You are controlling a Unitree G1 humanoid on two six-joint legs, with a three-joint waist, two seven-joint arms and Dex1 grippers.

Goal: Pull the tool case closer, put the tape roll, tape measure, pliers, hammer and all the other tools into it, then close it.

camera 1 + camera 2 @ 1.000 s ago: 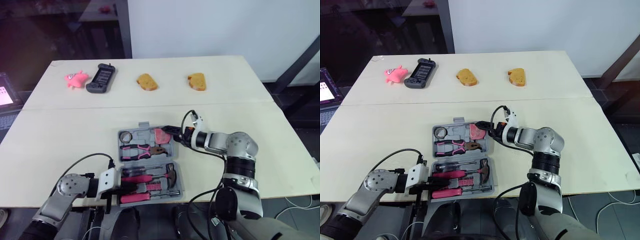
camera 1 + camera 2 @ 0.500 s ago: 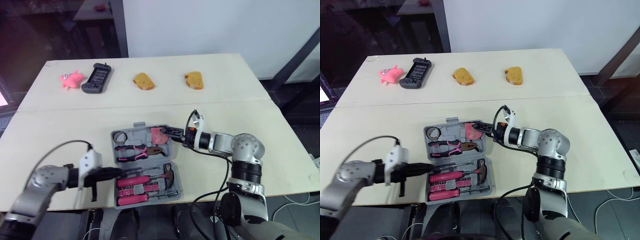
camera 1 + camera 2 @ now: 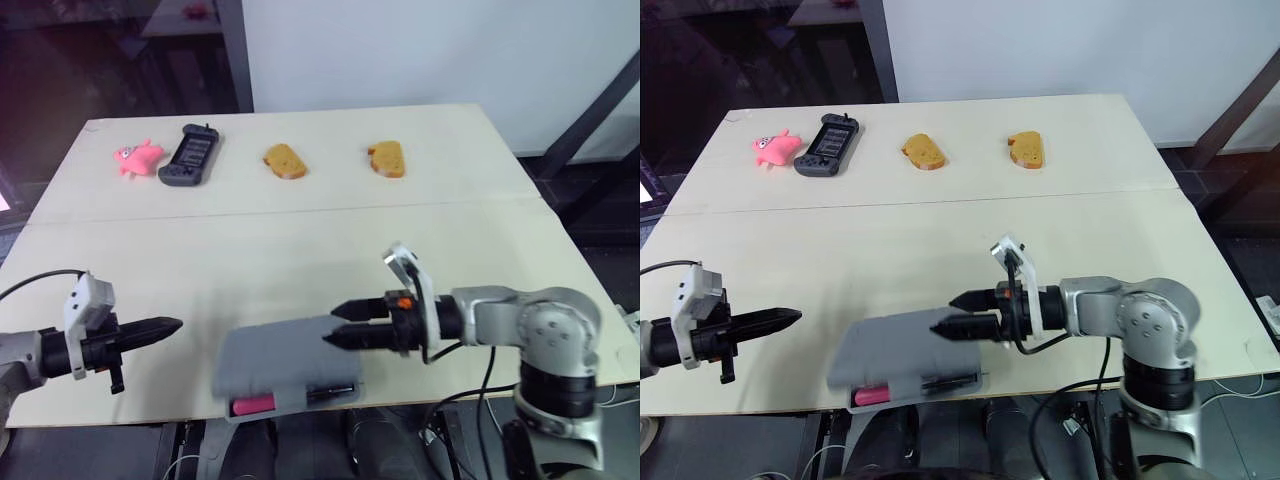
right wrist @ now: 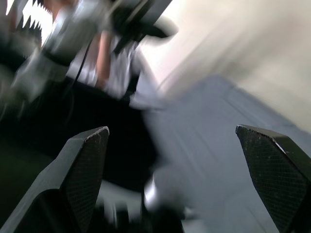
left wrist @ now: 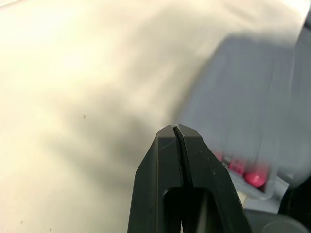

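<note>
Swung over from the flat open position it held half a second ago, the grey lid of the tool case (image 3: 285, 362) is now lying over the base at the near edge of the table (image 3: 300, 240), covering the pliers, tape roll and hammer that were on show. The left arm has meanwhile pulled well clear toward the table's left edge.

The right gripper (image 3: 332, 324) is hovering at the case's right end with its two black fingers spread wide and nothing between them; whether the lower finger is touching the lid is hard to say. The left gripper (image 3: 172, 325) is pointing at the case from well apart, its fingers pressed together and holding nothing.

By the look of it, the task is nearing its end. The case is sitting close to the robot, no loose tools are lying on the table, and closing is under way. What is likely remaining is pressing the lid fully down, since a pink handle (image 3: 252, 405) and a dark strip are peeking from a gap along the near side.

Motion blur is smearing the lid, so any latch and the exact fit are unreadable, and the contents are now hidden. A pink toy (image 3: 135, 157), a handheld game console (image 3: 190, 155) and two bread slices (image 3: 285, 160) are lying untouched along the far edge.
</note>
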